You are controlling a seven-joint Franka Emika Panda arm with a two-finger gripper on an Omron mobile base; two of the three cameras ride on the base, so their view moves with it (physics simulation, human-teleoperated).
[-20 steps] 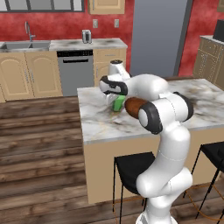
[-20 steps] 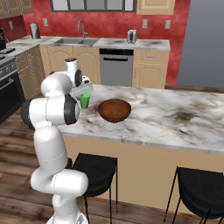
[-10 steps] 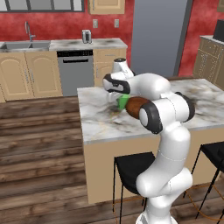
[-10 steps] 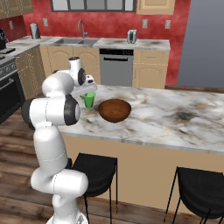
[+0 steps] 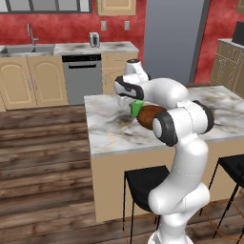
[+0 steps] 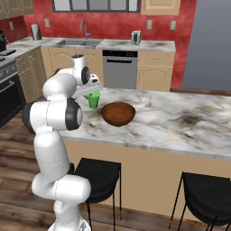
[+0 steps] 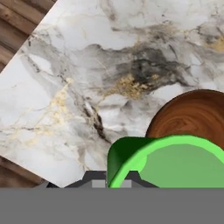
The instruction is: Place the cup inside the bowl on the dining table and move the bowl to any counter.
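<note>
My gripper (image 6: 94, 88) is clamped on the cup (image 6: 93, 99) — in the right base view the green tumbler hangs upright under my hand, left of centre in the frame, its base just above the dining table (image 6: 180, 131). In the hand view the cup (image 7: 168, 162) fills the lower right, its bright rim curving up in front of my dark fingertips (image 7: 94, 178), and the bowl (image 7: 192, 116) shows as a brown wood-grained arc right behind it, at the right edge. The left base view has the cup (image 5: 136, 107) as a small green patch near the centre of the frame, tucked between my wrist and the bowl (image 5: 148, 116), which my forearm partly hides. From the right base view the bowl (image 6: 118, 113) sits on the marble just to the right of the cup, the two close but apart (the cup is beside it, not over its opening). The table top (image 5: 109, 128) carries a dark smudge (image 7: 148, 70) near the bowl. Along the top of the frame, against the red wall, the counter (image 6: 149, 44) runs over light wood cabinets, with a dishwasher (image 6: 119, 68) below it and a sink (image 6: 76, 43) to the upper left. Two black stools (image 6: 97, 173) stand at the table's near side, in the lower part of the frame.
</note>
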